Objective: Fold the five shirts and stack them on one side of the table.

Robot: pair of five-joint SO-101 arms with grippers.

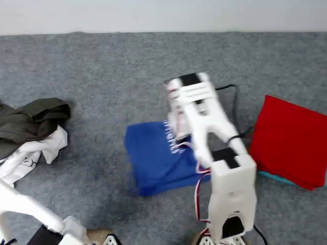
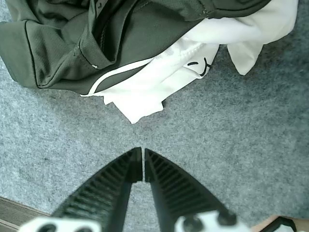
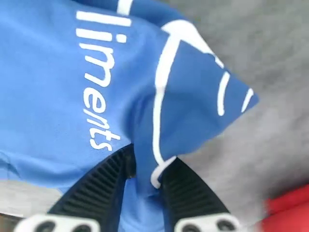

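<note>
A grey table [image 1: 102, 66] carries a folded red shirt [image 1: 288, 140] at the right edge, lying over a sliver of teal cloth [image 1: 278, 178]. A blue shirt [image 1: 153, 163] lies in the middle, and at the left a crumpled green shirt [image 1: 30, 120] rests on a white shirt [image 1: 30, 153]. The right claw [image 3: 147, 163] is clamped on a fold at the blue shirt's edge, while the left claw [image 2: 143, 153] hangs over bare table near the white shirt, jaws pressed together with nothing between them.
</note>
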